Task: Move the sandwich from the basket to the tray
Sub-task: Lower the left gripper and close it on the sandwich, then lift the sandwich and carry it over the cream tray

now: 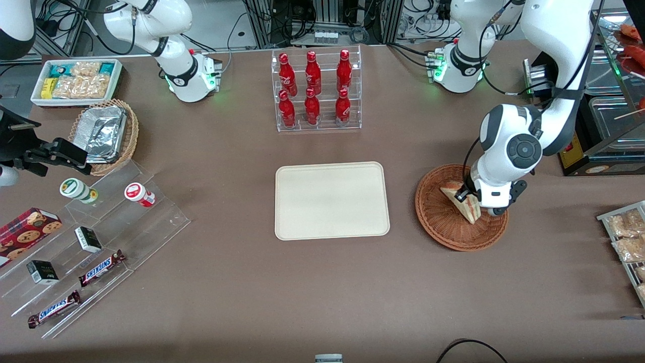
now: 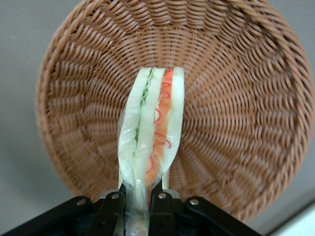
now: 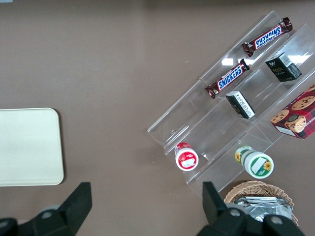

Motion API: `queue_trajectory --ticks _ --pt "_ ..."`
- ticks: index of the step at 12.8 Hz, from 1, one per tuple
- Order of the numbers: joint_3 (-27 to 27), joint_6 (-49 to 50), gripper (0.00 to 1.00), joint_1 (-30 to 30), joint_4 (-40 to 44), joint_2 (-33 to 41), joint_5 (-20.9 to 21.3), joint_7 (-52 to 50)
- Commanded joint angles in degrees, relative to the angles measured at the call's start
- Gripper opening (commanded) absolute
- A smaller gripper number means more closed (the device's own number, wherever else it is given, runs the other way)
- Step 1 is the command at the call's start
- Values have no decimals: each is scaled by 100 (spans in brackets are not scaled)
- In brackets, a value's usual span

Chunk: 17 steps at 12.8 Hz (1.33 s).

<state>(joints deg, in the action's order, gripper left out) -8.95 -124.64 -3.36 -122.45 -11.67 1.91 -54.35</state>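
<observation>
The sandwich (image 1: 464, 200), a clear-wrapped pale wedge with red and green layers, is pinched between the fingers of my gripper (image 1: 471, 197) over the reddish-brown wicker basket (image 1: 443, 229). In the left wrist view the sandwich (image 2: 153, 132) sticks out edge-on from the gripper (image 2: 140, 196), which is shut on its wrapped end, with the basket (image 2: 236, 98) below it. Whether the wedge still touches the weave I cannot tell. The cream tray (image 1: 331, 200) lies bare beside the basket, toward the parked arm's end of the table, and its corner also shows in the right wrist view (image 3: 29, 147).
A clear rack of red bottles (image 1: 316, 91) stands farther from the front camera than the tray. A wire rack of snack bags (image 1: 625, 237) sits at the working arm's table end. Toward the parked arm's end are acrylic steps with candy bars (image 1: 101, 267) and a tan basket of foil packets (image 1: 106, 133).
</observation>
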Motion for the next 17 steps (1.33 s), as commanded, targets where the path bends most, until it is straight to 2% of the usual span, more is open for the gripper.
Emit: queue_trajectory --ticks 1,6,10,12,15,17 --pt "-228 982 14 -42 729 -1 20 153" --pt "-1018 1354 13 -50 1013 -54 11 1073" --pt "-1880 1319 11 -59 1635 -642 81 1050" --pt "-2284 1319 11 -137 2013 -984 518 570" --pt "-2313 1284 10 -813 2760 -1783 1275 -652" --pt "-2304 944 9 -1112 3051 -2110 1382 -1005"
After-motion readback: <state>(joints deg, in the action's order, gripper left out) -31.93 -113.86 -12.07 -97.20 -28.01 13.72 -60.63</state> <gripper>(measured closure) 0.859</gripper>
